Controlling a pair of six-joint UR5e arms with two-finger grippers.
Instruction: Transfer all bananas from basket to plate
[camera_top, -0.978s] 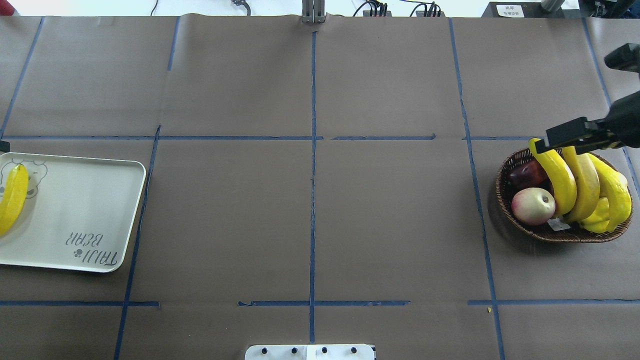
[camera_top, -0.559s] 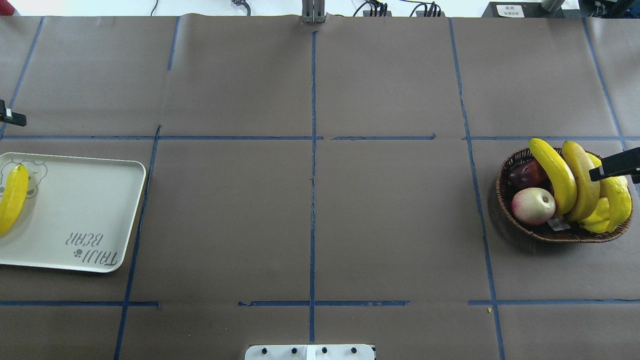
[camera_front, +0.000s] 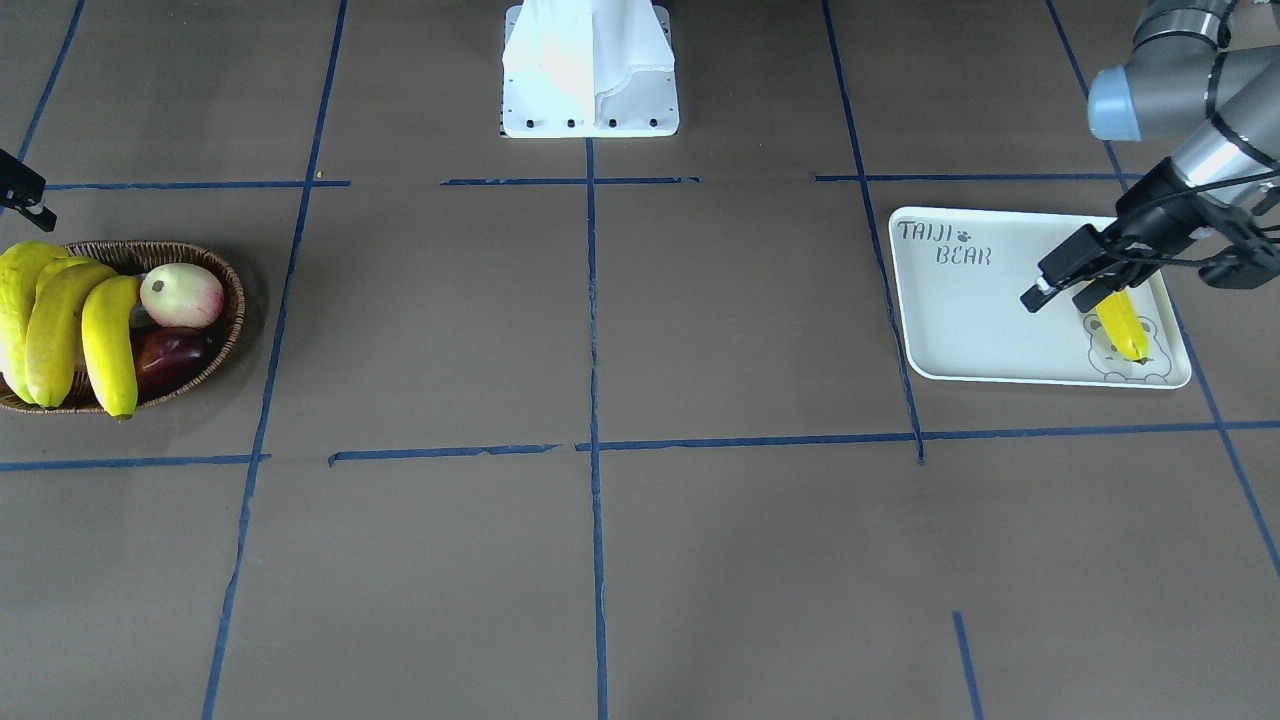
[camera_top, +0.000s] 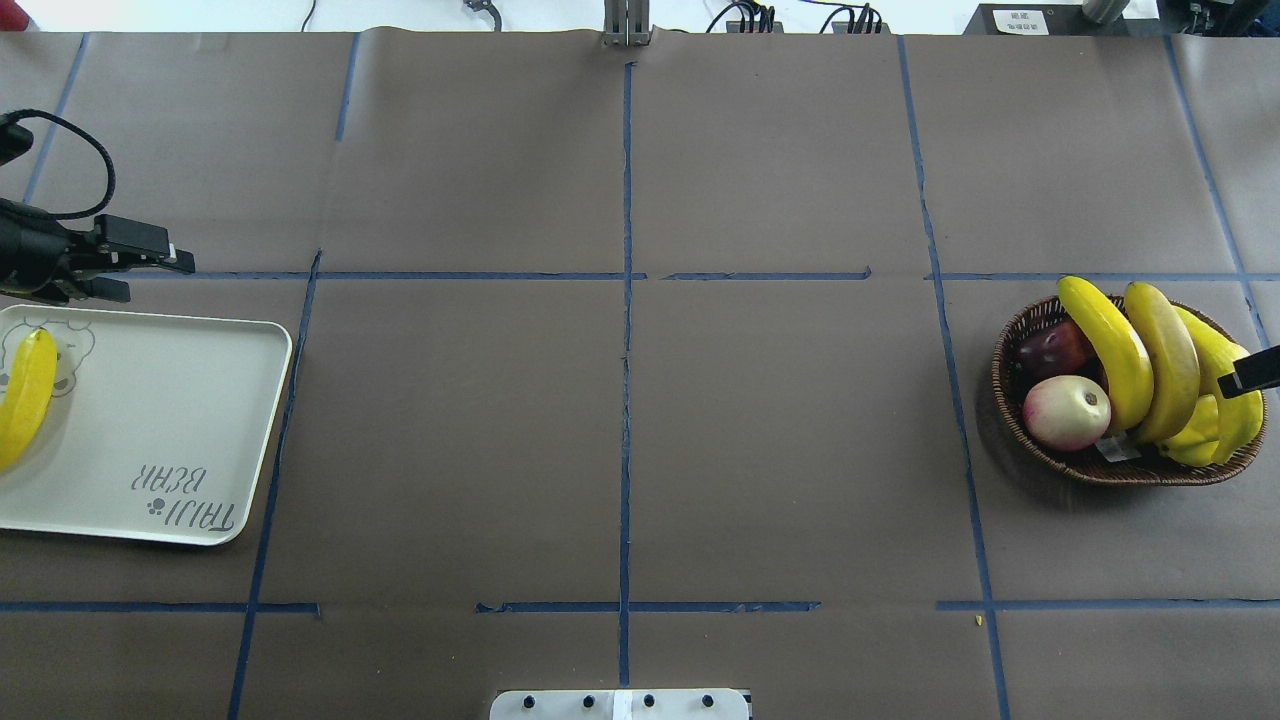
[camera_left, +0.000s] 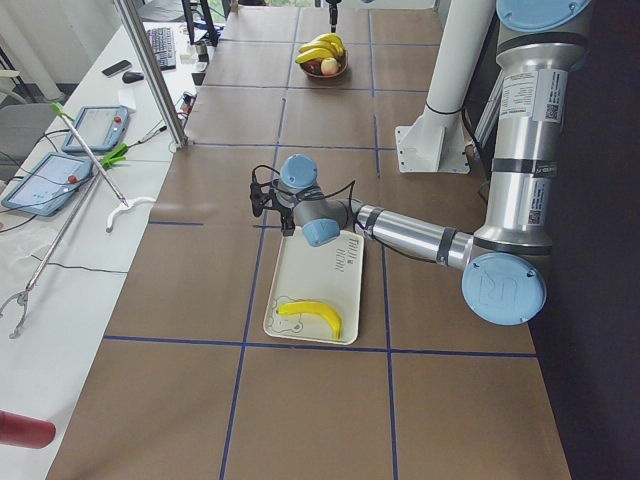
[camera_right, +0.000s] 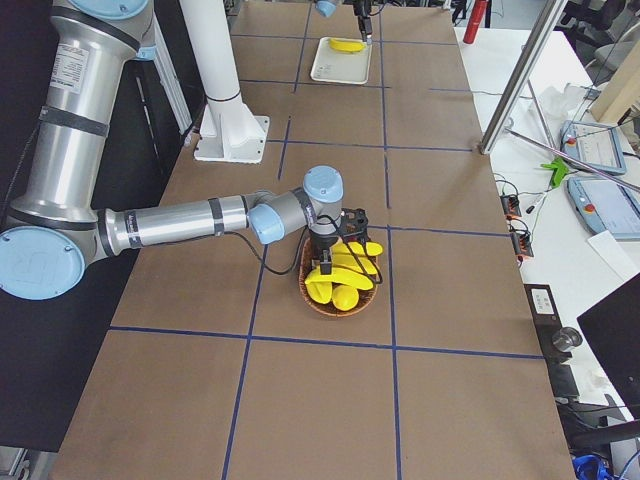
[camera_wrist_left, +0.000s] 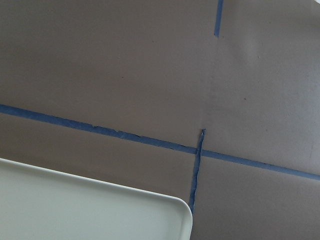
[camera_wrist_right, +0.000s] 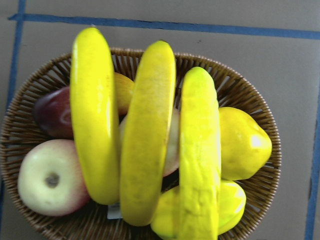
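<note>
Three bananas (camera_top: 1112, 345) lie side by side across the wicker basket (camera_top: 1005, 390), and fill the right wrist view (camera_wrist_right: 147, 135). Of my right gripper (camera_top: 1250, 372) only one dark fingertip shows at the basket's right edge, so its state is unclear. It holds no banana. One banana (camera_top: 25, 400) lies on the white plate (camera_top: 150, 420) over the bear drawing. My left gripper (camera_top: 160, 278) hovers open and empty by the plate's far edge, apart from that banana (camera_front: 1122, 325). The plate's corner (camera_wrist_left: 100, 210) shows in the left wrist view.
The basket also holds a pink-cream apple (camera_top: 1066, 410), a dark red fruit (camera_top: 1050, 348) and stubby yellow fruits (camera_wrist_right: 245, 142). Blue tape lines (camera_top: 627, 300) cross the brown paper on the table. The robot's white base (camera_front: 590, 70) stands at mid table.
My right gripper moved from the basket's far side toward the view's right edge, above the fruit. My left gripper came in from the left edge, rightward along the plate's far side.
</note>
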